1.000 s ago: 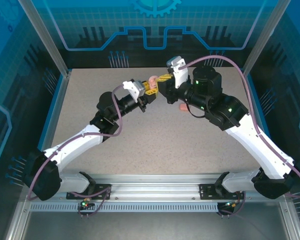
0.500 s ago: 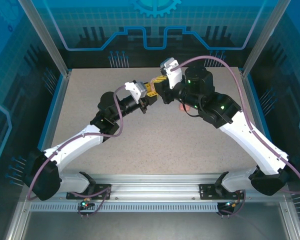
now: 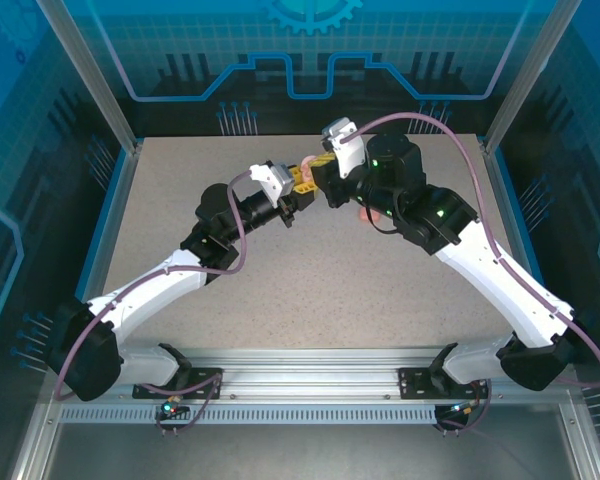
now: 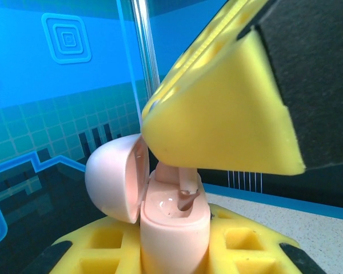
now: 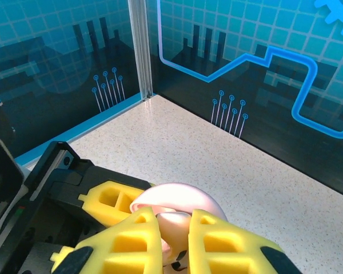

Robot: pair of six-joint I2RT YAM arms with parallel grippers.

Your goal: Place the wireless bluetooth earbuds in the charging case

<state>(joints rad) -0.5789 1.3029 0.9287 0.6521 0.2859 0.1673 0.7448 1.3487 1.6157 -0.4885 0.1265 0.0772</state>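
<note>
Above the far middle of the table point(image 5: 234, 165), the two arms meet in the air. The left gripper point(image 3: 300, 186) is clenched on the pink case point(image 4: 174, 228) and holds it upright, with the lid point(image 4: 115, 178) swung open to one side. The right gripper point(image 3: 315, 166) comes in from above, its fingers nearly closed on what looks like a salmon-pink earbud point(image 4: 186, 198). The left wrist view shows the bud's lower end already at the case's top face, and it seems partly seated, though the yellow finger above hides the upper part. Judging from this, the step in hand is the last push of the bud into its place. To do it well, the left arm should keep the case still and level so the target does not wander. The right arm should press straight down along the bud's stem, because a sideways push could tip the bud against the rim or knock the open lid. The press should be short and gentle, since the case is only pinched at its sides and could slip down between the pads. The fingers should part only once the bud sits flush, and only a little, so they do not catch the lid. The lift away should then go straight up, or the bud may be dragged back out.
</note>
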